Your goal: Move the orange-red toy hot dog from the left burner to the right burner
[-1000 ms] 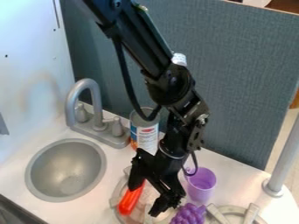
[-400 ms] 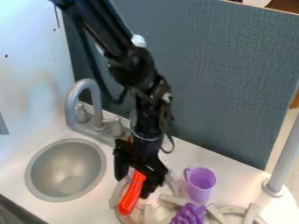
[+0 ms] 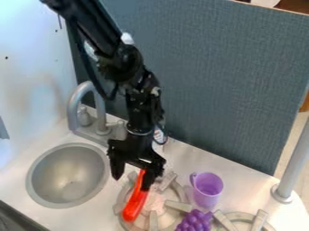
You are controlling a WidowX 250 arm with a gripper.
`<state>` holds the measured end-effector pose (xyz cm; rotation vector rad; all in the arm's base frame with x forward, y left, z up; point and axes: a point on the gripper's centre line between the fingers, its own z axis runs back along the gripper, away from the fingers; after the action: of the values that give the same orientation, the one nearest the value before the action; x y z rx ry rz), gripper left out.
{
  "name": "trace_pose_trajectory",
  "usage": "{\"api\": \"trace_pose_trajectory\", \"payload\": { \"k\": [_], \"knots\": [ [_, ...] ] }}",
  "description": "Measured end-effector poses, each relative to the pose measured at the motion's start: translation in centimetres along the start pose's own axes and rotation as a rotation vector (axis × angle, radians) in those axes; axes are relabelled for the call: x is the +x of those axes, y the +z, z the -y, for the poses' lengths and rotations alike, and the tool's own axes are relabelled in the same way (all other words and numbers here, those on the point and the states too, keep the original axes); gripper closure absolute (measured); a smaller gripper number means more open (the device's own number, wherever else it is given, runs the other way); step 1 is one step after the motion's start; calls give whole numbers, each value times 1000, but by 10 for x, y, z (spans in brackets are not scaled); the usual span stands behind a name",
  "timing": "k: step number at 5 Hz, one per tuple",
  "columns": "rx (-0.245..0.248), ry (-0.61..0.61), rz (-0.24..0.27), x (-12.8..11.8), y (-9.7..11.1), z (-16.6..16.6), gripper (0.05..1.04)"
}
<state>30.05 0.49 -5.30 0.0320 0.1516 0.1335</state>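
Observation:
The black gripper [image 3: 131,183] is low over the back left edge of the left stove burner [image 3: 174,206], with its two fingers spread apart. A long red-orange object [image 3: 135,204] lies slantwise on that burner. Its upper end is beside the gripper's right finger, which partly covers it; whether they touch I cannot tell. Right of the burner stands a purple cup [image 3: 208,188] with a handle. In front of the cup is a bunch of purple toy grapes [image 3: 195,221]. Behind the arm, a can [image 3: 159,136] is mostly hidden.
A round grey sink [image 3: 67,176] is at the left, with a grey faucet [image 3: 77,101] behind it. A second burner [image 3: 246,217] is at the front right, near a grey post [image 3: 291,167]. A blue-grey panel [image 3: 229,81] stands along the back.
The arm has moved left and a little back, away from the cup, so its gripper is now over the red-orange object's upper end. The objects have stayed put.

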Motion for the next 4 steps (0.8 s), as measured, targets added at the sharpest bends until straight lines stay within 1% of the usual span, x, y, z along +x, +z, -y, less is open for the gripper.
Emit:
{"api": "trace_pose_trajectory", "payload": {
  "k": [1,2,3,4],
  "knots": [
    [-34,11,-39,11,-8,4,82],
    [-51,10,-67,12,-16,7,82],
    [-47,25,-85,11,-25,8,82],
    [27,52,-127,12,-39,10,120]
  ]
}}
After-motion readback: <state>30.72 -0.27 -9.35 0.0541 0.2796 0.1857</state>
